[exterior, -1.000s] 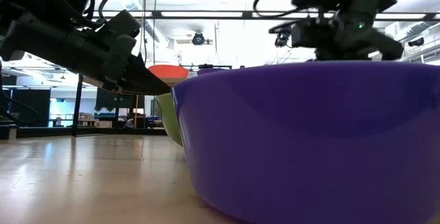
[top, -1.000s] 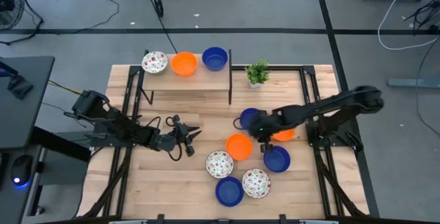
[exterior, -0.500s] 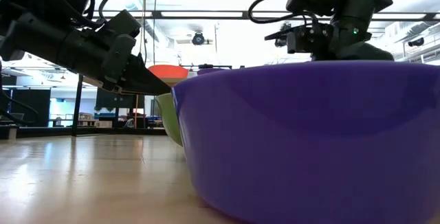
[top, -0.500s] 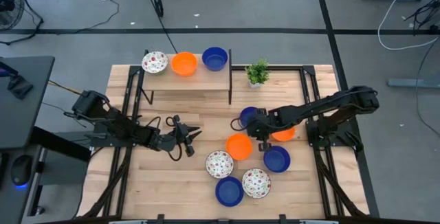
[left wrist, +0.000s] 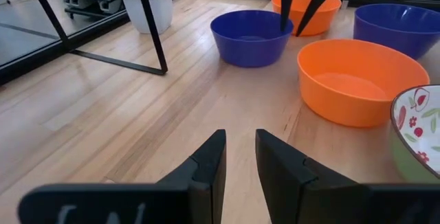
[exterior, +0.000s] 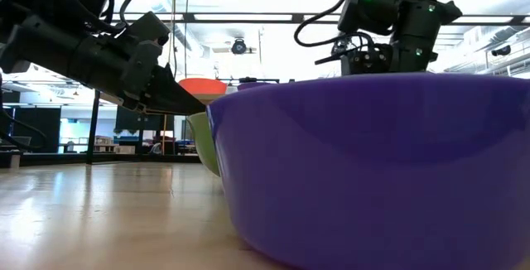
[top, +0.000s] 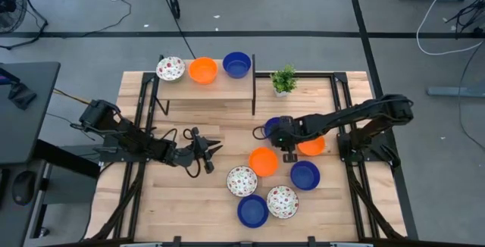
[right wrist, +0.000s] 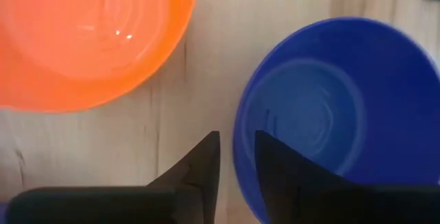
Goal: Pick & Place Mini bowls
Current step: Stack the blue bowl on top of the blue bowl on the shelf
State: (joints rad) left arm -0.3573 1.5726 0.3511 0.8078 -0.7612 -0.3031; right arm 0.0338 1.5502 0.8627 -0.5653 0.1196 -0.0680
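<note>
In the high view, seven mini bowls sit on the table: a blue one [top: 270, 128], two orange [top: 263, 161] [top: 312, 147], blue [top: 305, 175], floral [top: 242, 180], floral [top: 282, 201] and blue [top: 252, 211]. A floral, an orange and a blue bowl [top: 236, 64] stand on the raised shelf. My right gripper [top: 283, 136] [right wrist: 237, 162] points down at the first blue bowl [right wrist: 323, 114], open by a narrow gap, one finger on each side of its rim [right wrist: 238, 138]; whether it touches I cannot tell. My left gripper [top: 211, 153] [left wrist: 240, 162] waits open above bare wood.
A small potted plant [top: 284, 80] stands at the far side, right of the shelf [top: 204, 89] on its black legs. In the low view a blue bowl [exterior: 373, 171] fills the foreground. Bare wood [top: 189, 194] lies at the near left.
My right gripper has moved a little toward the far edge, still over the blue bowl near the table's middle. No bowl has moved.
</note>
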